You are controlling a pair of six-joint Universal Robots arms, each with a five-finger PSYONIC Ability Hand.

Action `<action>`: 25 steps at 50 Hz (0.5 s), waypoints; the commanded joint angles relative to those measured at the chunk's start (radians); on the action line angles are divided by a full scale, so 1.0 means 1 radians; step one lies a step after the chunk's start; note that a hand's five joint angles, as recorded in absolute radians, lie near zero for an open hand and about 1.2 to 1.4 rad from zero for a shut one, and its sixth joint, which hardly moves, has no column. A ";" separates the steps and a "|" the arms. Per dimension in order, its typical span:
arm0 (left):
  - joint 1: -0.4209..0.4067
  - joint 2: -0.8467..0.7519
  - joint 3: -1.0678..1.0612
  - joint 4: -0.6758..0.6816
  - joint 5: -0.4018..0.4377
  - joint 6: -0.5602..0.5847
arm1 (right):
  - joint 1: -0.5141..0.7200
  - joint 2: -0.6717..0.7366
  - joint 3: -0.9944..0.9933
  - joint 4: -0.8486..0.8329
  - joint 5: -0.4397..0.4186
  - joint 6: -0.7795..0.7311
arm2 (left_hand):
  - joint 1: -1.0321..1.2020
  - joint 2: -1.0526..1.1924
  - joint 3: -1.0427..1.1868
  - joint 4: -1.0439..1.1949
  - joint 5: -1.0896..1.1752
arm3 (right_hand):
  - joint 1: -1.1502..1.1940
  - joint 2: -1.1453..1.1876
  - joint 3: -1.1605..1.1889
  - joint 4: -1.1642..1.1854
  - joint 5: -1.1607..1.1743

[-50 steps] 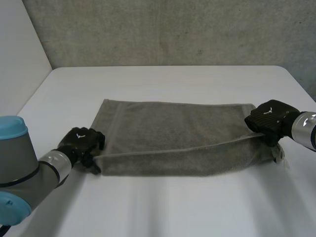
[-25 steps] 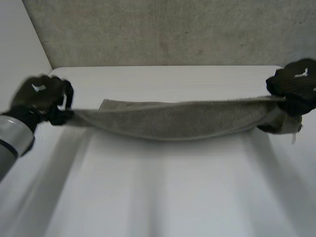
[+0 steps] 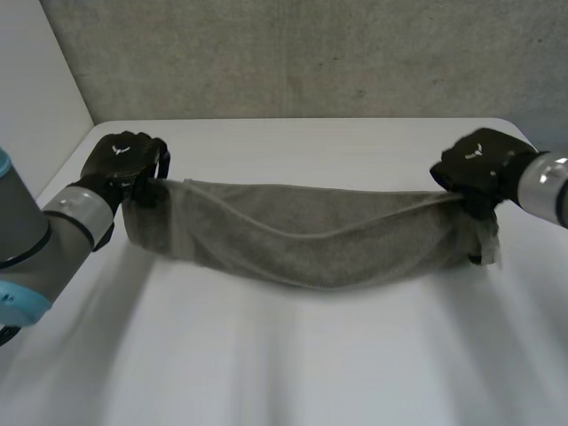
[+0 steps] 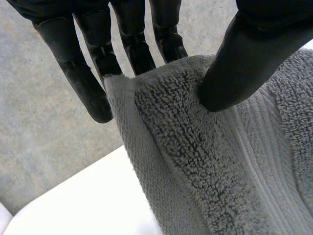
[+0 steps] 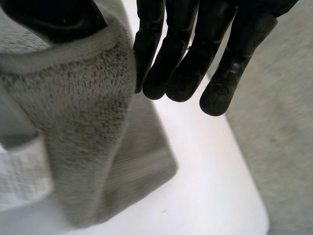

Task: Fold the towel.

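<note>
A grey towel hangs between my two hands and sags in the middle, low over the white table. My left hand grips its left end, my right hand its right end, both toward the far half of the table. In the left wrist view the thumb pinches a towel corner against the fingers. In the right wrist view the thumb presses the towel edge, and the towel's end hangs down beside the fingers.
A grey concrete floor shows beyond the table's far edge. A white wall lies to the left. The table's right edge is close to my right hand.
The towel lay flat with my hands at its near corners. Both hands lifted that edge and carried it toward the far side, and the left hand closed on its corner.
</note>
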 commanded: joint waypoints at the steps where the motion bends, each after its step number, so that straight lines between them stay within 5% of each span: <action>1: -0.028 -0.071 0.219 0.008 -0.020 -0.002 | 0.063 0.069 -0.189 -0.342 0.030 0.059 | 0.047 0.040 0.019 0.038 0.027 | 0.067 0.056 0.053 0.066 0.048; 2: -0.043 -0.077 0.304 0.022 -0.044 -0.002 | 0.063 0.069 -0.190 -0.344 0.030 0.059 | 0.047 0.040 0.019 0.038 0.027 | 0.067 0.056 0.053 0.066 0.048; 4: -0.059 -0.073 0.384 0.058 -0.082 -0.009 | 0.104 0.060 -0.260 -0.676 0.065 0.187 | 0.047 0.040 0.019 0.038 0.027 | 0.067 0.056 0.053 0.066 0.048; 6: -0.073 -0.067 0.446 0.138 -0.116 -0.020 | 0.109 0.031 -0.259 -0.834 0.091 0.261 | 0.047 0.040 0.019 0.038 0.027 | 0.067 0.056 0.053 0.066 0.048; 8: -0.079 -0.033 0.503 0.378 -0.164 -0.058 | 0.107 -0.023 -0.248 -0.979 0.100 0.337 | 0.047 0.040 0.019 0.038 0.027 | 0.067 0.056 0.053 0.066 0.048; 9: -0.079 -0.033 0.503 0.379 -0.164 -0.058 | 0.109 -0.071 -0.238 -1.056 0.102 0.402 | 0.047 0.040 0.019 0.038 0.027 | 0.067 0.056 0.053 0.066 0.048; 12: -0.071 0.036 0.537 0.488 -0.164 -0.127 | 0.098 -0.101 -0.253 -0.987 0.076 0.481 | 0.047 0.040 0.019 0.038 0.027 | 0.067 0.056 0.053 0.066 0.048; 18: -0.050 0.001 0.546 0.321 -0.147 -0.167 | 0.089 -0.026 -0.317 -0.710 -0.048 0.458 | 0.047 0.040 0.019 0.038 0.027 | 0.067 0.056 0.053 0.066 0.048; 25: 0.025 -0.001 0.348 0.324 -0.135 -0.166 | 0.095 0.065 -0.317 -0.424 -0.139 0.175 | 0.047 0.040 0.019 0.038 0.027 | 0.067 0.056 0.053 0.066 0.048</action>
